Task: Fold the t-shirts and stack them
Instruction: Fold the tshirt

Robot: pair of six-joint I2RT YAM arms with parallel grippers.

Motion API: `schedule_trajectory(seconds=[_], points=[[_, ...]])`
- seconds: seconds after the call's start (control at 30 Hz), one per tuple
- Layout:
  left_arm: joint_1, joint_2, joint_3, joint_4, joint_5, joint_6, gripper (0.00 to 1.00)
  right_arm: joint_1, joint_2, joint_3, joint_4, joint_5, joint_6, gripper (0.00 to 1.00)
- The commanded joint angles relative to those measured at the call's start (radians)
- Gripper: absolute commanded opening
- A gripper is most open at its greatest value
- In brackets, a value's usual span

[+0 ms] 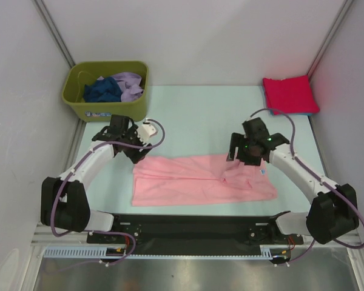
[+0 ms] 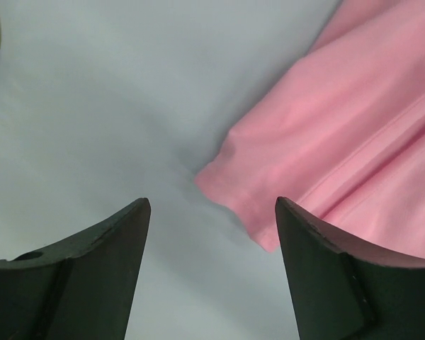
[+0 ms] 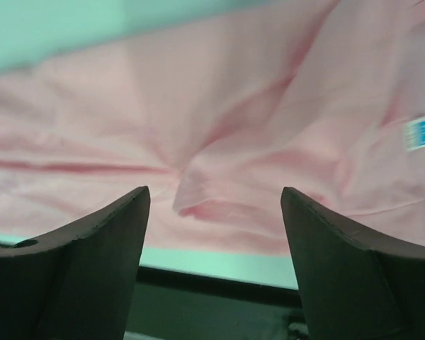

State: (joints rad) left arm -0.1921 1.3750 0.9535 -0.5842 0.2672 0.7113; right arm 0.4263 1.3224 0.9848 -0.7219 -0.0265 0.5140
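A light pink t-shirt (image 1: 200, 180) lies folded into a long band across the near middle of the table. My left gripper (image 1: 135, 153) hovers open at its far-left corner; in the left wrist view that corner (image 2: 248, 205) lies just inside the right finger. My right gripper (image 1: 238, 156) is open and empty above the shirt's far right part; the right wrist view shows a wrinkled fold (image 3: 198, 198) between its fingers. A folded red shirt (image 1: 289, 94) lies on a light blue one at the far right. Navy (image 1: 103, 91) and lavender (image 1: 128, 85) shirts sit in the bin.
An olive-green bin (image 1: 103, 109) stands at the far left corner. White walls enclose the table on three sides. A black rail (image 1: 194, 227) runs along the near edge between the arm bases.
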Motion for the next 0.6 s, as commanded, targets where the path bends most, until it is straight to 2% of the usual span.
schedule_trajectory(seconds=[0.0, 0.03, 0.13, 0.23, 0.3, 0.4, 0.5, 0.53, 0.57], points=[[0.010, 0.039, 0.033, 0.095, -0.019, -0.078, 0.77, -0.153, -0.029, 0.035, -0.065, 0.068, -0.083, 0.81], [0.010, 0.073, 0.031, 0.109, -0.051, -0.082, 0.77, -0.241, -0.014, 0.026, -0.022, 0.060, -0.083, 0.81], [0.011, 0.148, 0.044, 0.153, -0.149, -0.095, 0.77, -0.352, 0.040, 0.023, 0.112, 0.048, -0.088, 0.76], [0.013, 0.246, 0.068, 0.150, -0.177, -0.072, 0.77, -0.395, 0.161, 0.051, 0.226, -0.066, -0.103, 0.69], [0.013, 0.289, 0.077, 0.135, -0.172, -0.059, 0.77, -0.416, 0.247, 0.083, 0.245, -0.092, -0.097, 0.66], [0.013, 0.321, 0.076, 0.142, -0.181, -0.049, 0.75, -0.417, 0.294, 0.074, 0.282, -0.098, -0.089, 0.62], [0.014, 0.344, 0.068, 0.124, -0.183, -0.038, 0.62, -0.419, 0.336, 0.066, 0.308, -0.078, -0.074, 0.42], [0.014, 0.345, 0.059, 0.119, -0.183, -0.036, 0.54, -0.417, 0.343, 0.064, 0.315, -0.075, -0.072, 0.23], [0.014, 0.342, 0.053, 0.113, -0.181, -0.030, 0.34, -0.446, 0.345, 0.061, 0.323, -0.067, -0.071, 0.15]])
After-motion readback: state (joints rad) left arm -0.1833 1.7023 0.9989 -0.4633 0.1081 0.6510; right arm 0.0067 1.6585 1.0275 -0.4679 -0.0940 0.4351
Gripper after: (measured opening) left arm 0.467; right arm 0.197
